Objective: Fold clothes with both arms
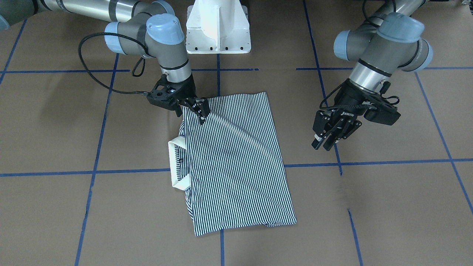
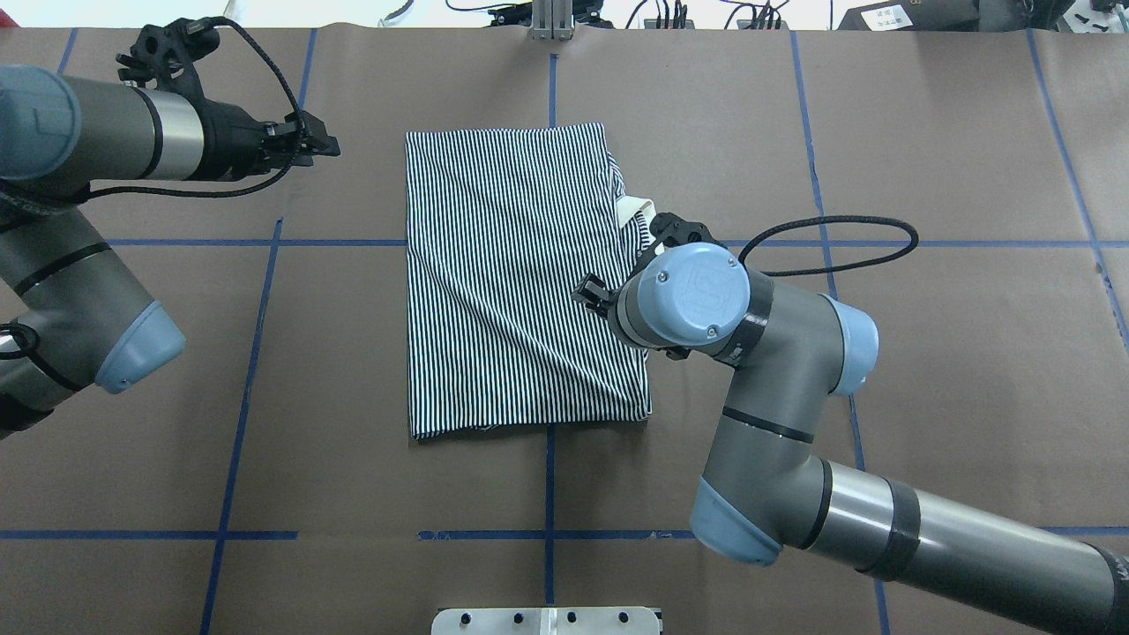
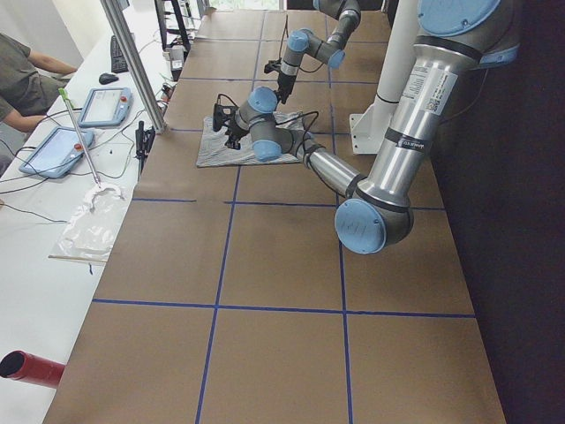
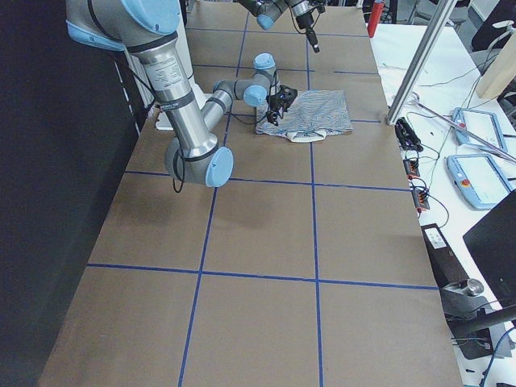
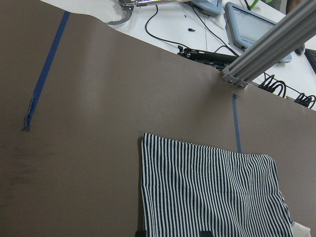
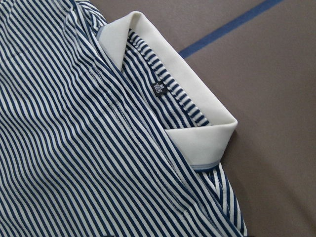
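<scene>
The striped polo shirt [image 1: 236, 159] lies folded into a rectangle in the middle of the table, also seen from overhead [image 2: 512, 282]. Its cream collar [image 1: 176, 162] pokes out on the robot's right side and fills the right wrist view [image 6: 197, 133]. My right gripper [image 1: 201, 112] hovers above the shirt's near corner beside the collar. Its fingers look open, and the cloth below them lies flat. My left gripper [image 1: 322, 144] is open and empty, raised above bare table beyond the shirt's other side [image 2: 322, 143]. The left wrist view shows the shirt's far corner [image 5: 212, 197].
The white pedestal base [image 1: 218, 29] stands behind the shirt. Blue tape lines [image 1: 221, 170] grid the brown table. An aluminium post [image 3: 132, 62] and an operators' desk with tablets [image 3: 97, 106] lie past the far edge.
</scene>
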Tool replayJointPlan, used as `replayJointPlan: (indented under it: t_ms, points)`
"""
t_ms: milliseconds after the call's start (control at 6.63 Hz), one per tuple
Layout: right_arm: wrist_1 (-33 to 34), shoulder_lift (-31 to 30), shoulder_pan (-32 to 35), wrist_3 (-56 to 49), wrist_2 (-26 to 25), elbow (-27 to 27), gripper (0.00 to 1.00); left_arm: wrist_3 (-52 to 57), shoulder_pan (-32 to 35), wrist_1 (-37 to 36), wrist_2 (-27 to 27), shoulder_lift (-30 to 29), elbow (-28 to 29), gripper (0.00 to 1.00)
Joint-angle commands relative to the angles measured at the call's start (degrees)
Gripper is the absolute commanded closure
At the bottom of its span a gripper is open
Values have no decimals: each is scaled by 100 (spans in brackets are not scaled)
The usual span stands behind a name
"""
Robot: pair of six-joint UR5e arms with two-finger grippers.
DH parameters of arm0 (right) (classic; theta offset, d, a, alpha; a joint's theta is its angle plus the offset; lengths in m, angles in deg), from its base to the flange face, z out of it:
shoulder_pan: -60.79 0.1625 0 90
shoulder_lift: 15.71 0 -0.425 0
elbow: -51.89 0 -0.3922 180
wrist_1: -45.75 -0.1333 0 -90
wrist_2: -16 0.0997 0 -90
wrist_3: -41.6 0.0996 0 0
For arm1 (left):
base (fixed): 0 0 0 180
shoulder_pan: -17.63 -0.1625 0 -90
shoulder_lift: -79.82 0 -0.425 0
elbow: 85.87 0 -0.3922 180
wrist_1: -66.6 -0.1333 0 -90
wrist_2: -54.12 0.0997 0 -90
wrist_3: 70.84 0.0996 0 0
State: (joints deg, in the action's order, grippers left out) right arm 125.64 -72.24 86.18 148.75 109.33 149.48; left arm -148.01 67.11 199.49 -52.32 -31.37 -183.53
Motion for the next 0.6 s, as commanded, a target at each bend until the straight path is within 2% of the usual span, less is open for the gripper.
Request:
replayJointPlan:
  t_ms: [0,151,452]
  points:
    - [0,45,-332,974,-253,-64,10,0,0,0,0,0,-8,53]
    - [9,-7,-454,975,-245,-91,4,0,0,0,0,0,-8,53]
    - [131,-34,-455,966,-227,-134,4,0,0,0,0,0,-43,53]
